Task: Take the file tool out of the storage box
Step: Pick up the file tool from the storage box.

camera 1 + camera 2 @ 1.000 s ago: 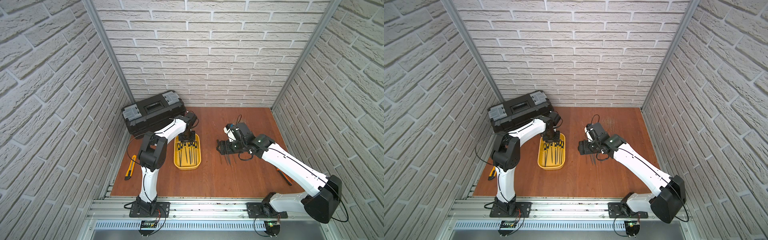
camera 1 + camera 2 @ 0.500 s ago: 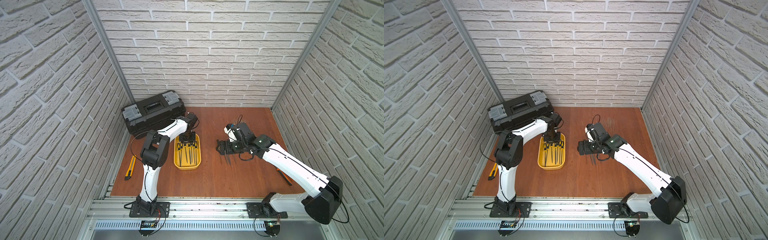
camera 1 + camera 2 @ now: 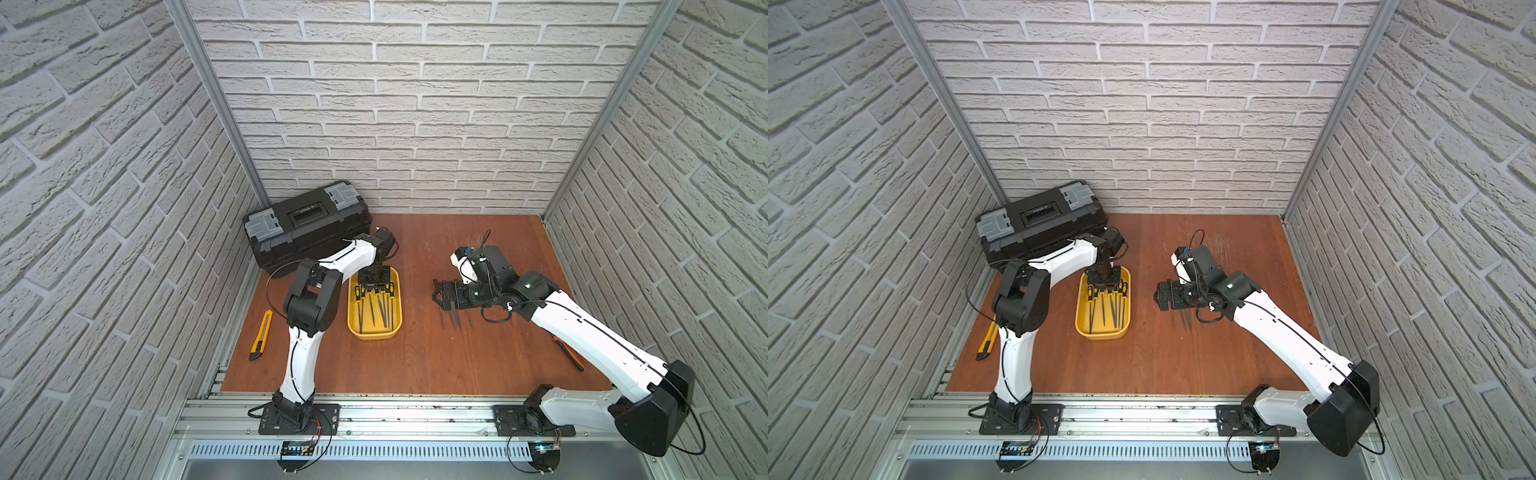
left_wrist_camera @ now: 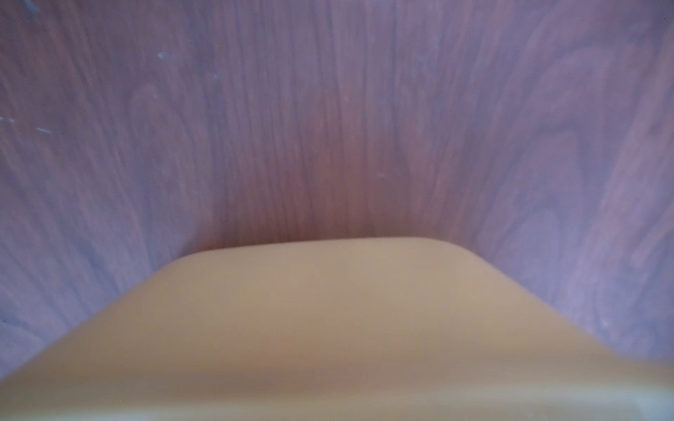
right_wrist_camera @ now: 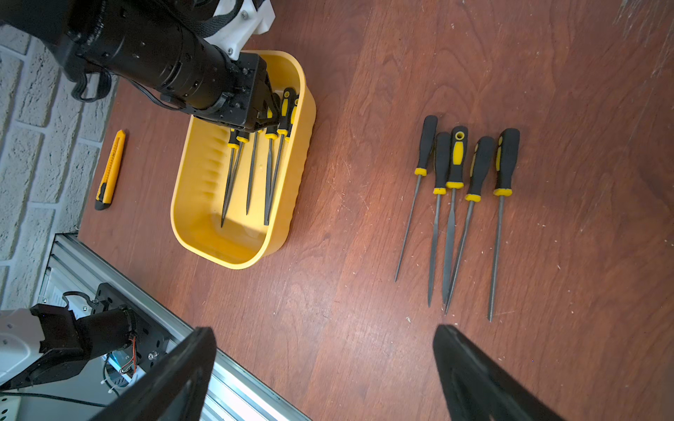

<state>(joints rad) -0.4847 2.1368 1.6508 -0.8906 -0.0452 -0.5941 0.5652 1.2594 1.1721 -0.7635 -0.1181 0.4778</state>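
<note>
A staged robot test cell dressed as a workshop corner is shown: a wooden tabletop [image 3: 415, 361] is enclosed on three sides by white brick-patterned panels [image 3: 415, 104] set in aluminium posts [image 3: 216, 104], two robot arms [image 3: 299, 357] are bolted to an aluminium rail [image 3: 415, 413] at the front, and a black toolbox [image 3: 307, 232], a utility knife [image 3: 261, 334] and hand files [image 5: 456, 204] are laid out.
</note>
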